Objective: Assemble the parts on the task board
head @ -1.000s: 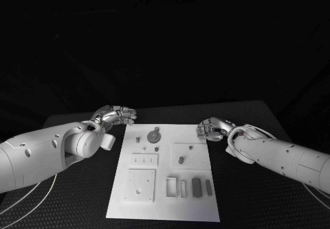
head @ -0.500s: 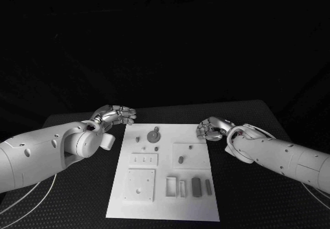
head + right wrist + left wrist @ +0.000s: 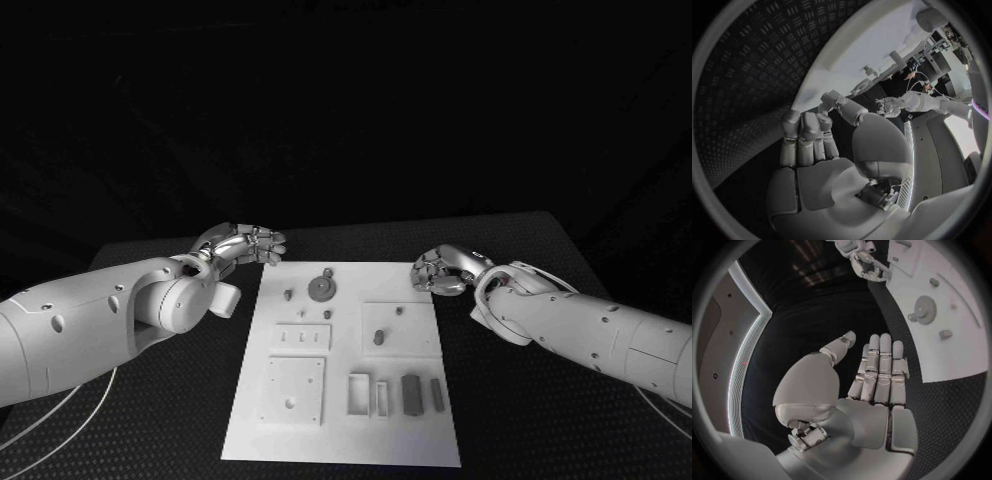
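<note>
Left hand (image 3: 245, 243) and right hand (image 3: 443, 271) flank the task board (image 3: 346, 440) on the bench (image 3: 173, 420); both empty, fingers loosely apart.

black table (image 3: 159, 420) with that bumpy diamond-plate texture, and the white task board (image 3: 397, 440) lies flat right in the middle of it, long side running away from the robot, dark tabletop showing on both sides

White rounded arms (image 3: 87, 320), silver segmented fingers (image 3: 879, 370), thin white cables (image 3: 58, 420).
</note>
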`<state>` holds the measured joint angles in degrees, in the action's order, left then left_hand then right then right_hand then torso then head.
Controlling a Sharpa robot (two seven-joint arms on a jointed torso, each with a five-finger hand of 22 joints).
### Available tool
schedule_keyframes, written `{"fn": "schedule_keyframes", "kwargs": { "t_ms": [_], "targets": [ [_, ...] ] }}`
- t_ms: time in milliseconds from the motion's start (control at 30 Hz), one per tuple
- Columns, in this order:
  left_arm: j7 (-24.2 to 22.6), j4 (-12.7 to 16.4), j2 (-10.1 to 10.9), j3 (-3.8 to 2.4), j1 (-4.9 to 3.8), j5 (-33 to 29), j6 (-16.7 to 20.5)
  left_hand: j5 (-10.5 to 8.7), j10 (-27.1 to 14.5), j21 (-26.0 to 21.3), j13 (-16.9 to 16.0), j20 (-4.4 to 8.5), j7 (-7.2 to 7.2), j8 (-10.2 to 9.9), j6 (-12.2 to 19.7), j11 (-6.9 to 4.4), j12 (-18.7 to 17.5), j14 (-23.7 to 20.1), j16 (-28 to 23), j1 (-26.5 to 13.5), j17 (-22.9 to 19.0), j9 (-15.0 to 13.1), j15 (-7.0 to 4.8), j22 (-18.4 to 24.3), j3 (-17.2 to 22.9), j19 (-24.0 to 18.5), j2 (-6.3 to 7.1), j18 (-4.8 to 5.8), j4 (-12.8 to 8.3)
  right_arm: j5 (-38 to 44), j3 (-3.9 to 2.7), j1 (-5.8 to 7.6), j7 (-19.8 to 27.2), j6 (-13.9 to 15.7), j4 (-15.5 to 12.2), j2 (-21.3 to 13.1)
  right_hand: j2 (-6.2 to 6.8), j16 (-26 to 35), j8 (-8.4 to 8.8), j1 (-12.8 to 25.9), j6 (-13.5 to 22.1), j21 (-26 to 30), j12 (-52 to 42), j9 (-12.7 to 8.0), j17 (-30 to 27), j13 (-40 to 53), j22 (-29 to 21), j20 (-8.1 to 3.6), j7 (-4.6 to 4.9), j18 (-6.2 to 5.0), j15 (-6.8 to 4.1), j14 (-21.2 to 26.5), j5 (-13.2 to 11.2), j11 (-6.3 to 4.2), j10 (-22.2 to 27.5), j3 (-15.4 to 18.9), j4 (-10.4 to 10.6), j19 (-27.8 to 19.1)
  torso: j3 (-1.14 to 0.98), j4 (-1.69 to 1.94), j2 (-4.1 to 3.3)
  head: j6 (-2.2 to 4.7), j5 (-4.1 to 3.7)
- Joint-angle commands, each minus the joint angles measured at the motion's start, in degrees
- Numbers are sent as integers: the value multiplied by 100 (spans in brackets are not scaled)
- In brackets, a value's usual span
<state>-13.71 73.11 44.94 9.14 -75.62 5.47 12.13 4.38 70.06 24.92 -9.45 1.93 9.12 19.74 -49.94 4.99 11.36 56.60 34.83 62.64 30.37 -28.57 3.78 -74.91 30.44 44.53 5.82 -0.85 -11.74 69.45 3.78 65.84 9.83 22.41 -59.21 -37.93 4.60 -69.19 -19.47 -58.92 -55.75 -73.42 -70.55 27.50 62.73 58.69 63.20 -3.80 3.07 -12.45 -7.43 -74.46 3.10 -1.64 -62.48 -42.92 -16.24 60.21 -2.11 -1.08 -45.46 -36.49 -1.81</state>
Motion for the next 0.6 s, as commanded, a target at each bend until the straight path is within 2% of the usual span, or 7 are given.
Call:
{"fn": "schedule_keyframes", "kwargs": {
  "t_ms": [33,100,200,333,400,533,600],
  "targets": [
    [290,45,-17,-8,-8,528,-207,-25,87,21,-20,5,-53,41,-108,-30,33,-11,33,-119,2,-18,-2,-120,-18,-29,10,-71,83,352,-74,85,-389,75,-175,0,9,-17,-131,16,-472,-34,-21,155,8,5,2,0,156,-255,-28,-10,-30,-5,-47,-40,-3,45,4,-6,9,35,7],
    [412,39,-57,-9,-10,710,-145,-69,156,31,-37,9,-96,61,-194,-60,56,-4,35,-208,2,-27,-6,-122,-44,-27,35,-76,137,529,-85,167,-550,59,-320,-23,15,-18,-133,19,-477,-35,-22,159,9,6,2,-3,154,-255,-31,-14,-30,-8,-53,-50,-3,52,4,-11,14,53,21],
    [764,21,-124,-12,-23,850,-258,-98,252,56,-58,28,-148,67,-315,-101,74,36,57,-399,10,-29,-28,-120,-93,-5,111,-88,266,854,-96,347,-870,-51,-539,-14,24,-18,-136,22,-482,-35,-24,164,9,6,-1,-8,151,-255,-34,-19,-30,-11,-62,-68,-5,62,10,-22,41,74,24],
    [1134,32,-246,-14,-65,1091,-433,-141,315,78,-71,49,-172,33,-392,-126,62,70,93,-709,27,-18,-51,-117,-176,9,229,-96,492,1158,-96,502,-1189,-232,-807,32,46,-18,-142,26,-494,-33,-24,173,9,7,-6,-17,145,-255,-38,-28,-29,-16,-77,-101,-8,79,31,-53,103,96,58],
    [1246,50,-317,-14,-88,1210,-414,-156,326,82,-73,46,-171,26,-403,-126,59,72,102,-863,32,-17,-50,-116,-232,11,295,-90,592,1307,-96,575,-1339,-332,-920,87,51,-18,-144,28,-498,-33,-25,176,9,7,-7,-19,143,-255,-39,-32,-29,-18,-83,-112,-8,84,43,-55,130,98,61],
    [1551,62,-473,-14,-113,1321,-493,-159,335,84,-75,64,-181,2,-412,-136,40,55,121,-1153,48,-18,-62,-112,-236,7,451,-110,888,1625,-96,633,-1562,-488,-1162,221,68,-17,-146,35,-506,-31,-24,181,8,8,-10,-22,141,-255,-39,-39,-28,-20,-93,-136,-8,94,67,-59,196,94,96],
    [1648,57,-556,-12,-114,1420,-536,-163,259,72,-57,51,-151,-53,-341,-99,-14,-8,96,-1248,41,-2,-42,-110,-185,-28,554,-108,1048,1753,-96,638,-1604,-494,-1265,280,73,-17,-146,39,-507,-32,-24,182,8,8,-11,-23,141,-255,-39,-41,-29,-20,-96,-140,-7,98,77,-55,221,85,109]
  ]
}}
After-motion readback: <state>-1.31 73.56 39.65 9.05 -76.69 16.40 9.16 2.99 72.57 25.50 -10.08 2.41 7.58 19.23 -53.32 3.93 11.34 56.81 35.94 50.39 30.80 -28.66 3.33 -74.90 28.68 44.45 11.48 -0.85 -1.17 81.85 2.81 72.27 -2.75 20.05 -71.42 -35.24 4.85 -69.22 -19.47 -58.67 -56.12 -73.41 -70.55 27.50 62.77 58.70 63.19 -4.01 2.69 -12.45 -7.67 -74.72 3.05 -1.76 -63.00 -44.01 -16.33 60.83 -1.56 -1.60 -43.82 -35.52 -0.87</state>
